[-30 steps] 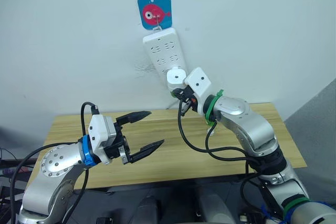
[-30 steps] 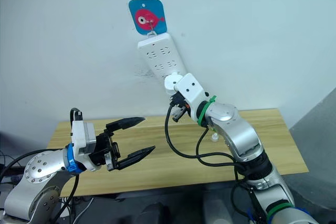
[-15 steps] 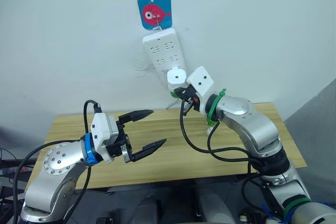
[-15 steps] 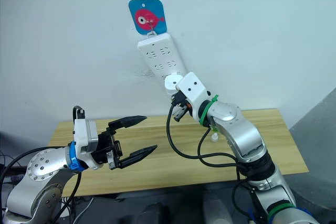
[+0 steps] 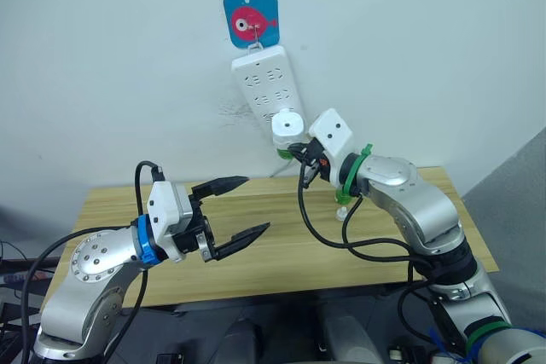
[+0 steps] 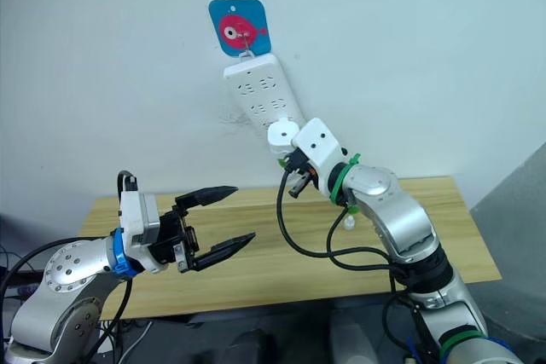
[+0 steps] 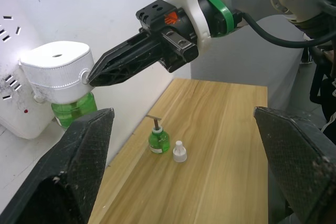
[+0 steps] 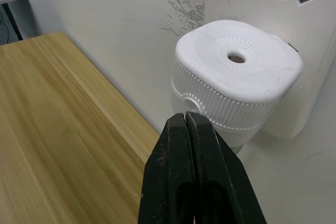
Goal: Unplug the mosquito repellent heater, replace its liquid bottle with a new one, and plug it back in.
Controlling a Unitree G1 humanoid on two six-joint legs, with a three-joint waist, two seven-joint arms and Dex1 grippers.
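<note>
**A:** Where does the mosquito repellent heater (image 5: 287,125) sit?

**B:** Just above the centre of the left eye view, plugged into the lower end of the white power strip (image 5: 269,87), which hangs tilted on the wall from a hook under a blue card with a red fish (image 5: 252,17). A green liquid bottle (image 7: 73,109) is screwed in beneath the heater's white cap.

**A:** And the right gripper (image 7: 92,77)?

**B:** Its two black fingers are pressed together with nothing between them, and their tips touch the ribbed side of the heater (the right wrist view shows the tips meeting the small round button on that side). The right arm reaches up from the lower right of the frame, its black cable (image 5: 316,228) looping down over the table.

**A:** The left gripper (image 5: 239,208)?

**B:** It hovers at lower left of centre, well apart from the heater, fingers spread wide and empty, pointing across the wooden table (image 5: 273,253).

**A:** Anything else around?

**B:** On the table near the wall, below the heater, stands a second small green bottle (image 7: 158,139) with its wick exposed, and a small white cap (image 7: 179,152) just beside it. Nothing lies between the left gripper and those two; the right arm crosses above them.
</note>
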